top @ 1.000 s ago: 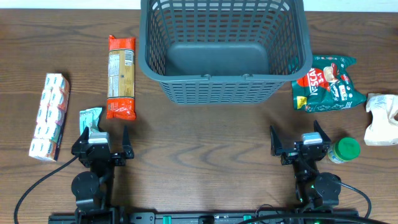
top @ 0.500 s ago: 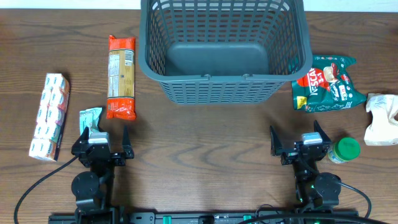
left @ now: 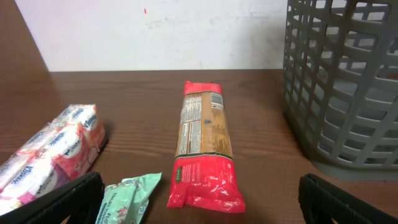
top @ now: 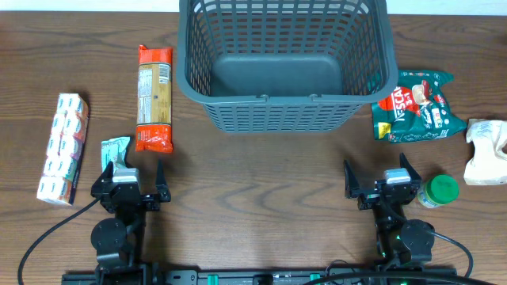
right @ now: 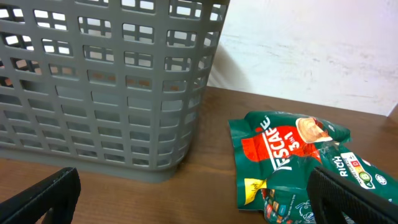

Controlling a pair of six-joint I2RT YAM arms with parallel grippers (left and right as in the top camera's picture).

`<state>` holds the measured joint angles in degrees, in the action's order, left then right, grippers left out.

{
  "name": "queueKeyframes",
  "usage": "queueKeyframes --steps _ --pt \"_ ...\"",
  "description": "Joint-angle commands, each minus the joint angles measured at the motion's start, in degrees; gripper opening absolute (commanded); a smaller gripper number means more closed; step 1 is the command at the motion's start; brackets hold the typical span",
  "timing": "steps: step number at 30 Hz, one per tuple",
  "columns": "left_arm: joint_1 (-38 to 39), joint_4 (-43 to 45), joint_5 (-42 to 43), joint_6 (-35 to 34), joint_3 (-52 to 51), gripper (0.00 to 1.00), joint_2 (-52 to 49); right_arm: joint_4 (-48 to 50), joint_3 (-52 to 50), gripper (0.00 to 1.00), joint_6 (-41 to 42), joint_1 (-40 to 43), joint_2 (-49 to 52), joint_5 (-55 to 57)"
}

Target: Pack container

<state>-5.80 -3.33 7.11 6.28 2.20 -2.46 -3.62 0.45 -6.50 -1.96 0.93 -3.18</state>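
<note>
The wooden table [top: 261,182] carries everything. Largest on it is the container [top: 285,111], a dark grey lattice basket standing upright at the far middle edge with its solid floor showing. In the left wrist view its slotted wall [left: 348,93] fills the right side, and in the right wrist view it [right: 112,93] fills the left.

Both arms sit at the near edge, well apart from the basket. The left gripper [top: 133,168] is spread wide with nothing between its jaws. Its dark fingers [left: 62,199] show only at the bottom corners of the left wrist view. The right gripper [top: 377,170] is likewise spread wide and grasps nothing, and its fingers [right: 43,193] frame the lower corners of the right wrist view.

Left of the basket a long red and orange packet [top: 154,96] lies flat, lengthwise away from the arm [left: 204,149]. Further left lies a pink and white multipack [top: 63,148], also flat [left: 56,149]. Right of the basket, close to its corner, a green Nescafé bag [top: 418,107] lies face up [right: 286,155]. A white object [top: 485,152] sits at the right edge; what it is cannot be told. A jar with a green lid [top: 440,191] stands just beside the right gripper's outer finger; contact cannot be told. A small mint-green sachet [top: 115,150] lies close to the left gripper's outer finger, between the multipack and the red packet [left: 127,198].
</note>
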Motion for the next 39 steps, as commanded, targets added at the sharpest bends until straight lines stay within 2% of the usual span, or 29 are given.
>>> queueKeyframes --steps 1,13,18,26,31,34,39 --pt "-0.24 -0.83 0.15 0.76 -1.55 0.99 0.31 -0.2 -0.15 0.99 -0.42 -0.48 -0.66 -0.26" --pt "-0.24 -0.83 0.15 0.76 -1.55 0.99 0.31 -0.2 -0.13 0.99 -0.37 -0.48 -0.66 0.07" --pt "-0.24 -0.83 0.15 0.76 -1.55 0.99 0.31 1.27 1.01 0.99 4.92 -0.48 -0.66 1.29" --pt "-0.24 -0.83 0.15 0.79 -1.55 0.98 0.31 0.31 14.51 0.99 6.05 2.16 1.66 25.0" --pt "-0.24 -0.83 0.15 0.76 -1.55 0.99 0.31 -0.02 27.1 0.99 -0.42 6.01 12.22 26.77" --pt "-0.24 -0.83 0.15 0.76 -1.55 0.99 0.31 -1.01 36.81 0.99 -1.2 8.28 23.21 26.12" --pt "-0.24 -0.83 0.15 0.76 -1.55 0.99 0.31 -13.09 60.72 0.99 -1.27 12.55 44.33 16.02"
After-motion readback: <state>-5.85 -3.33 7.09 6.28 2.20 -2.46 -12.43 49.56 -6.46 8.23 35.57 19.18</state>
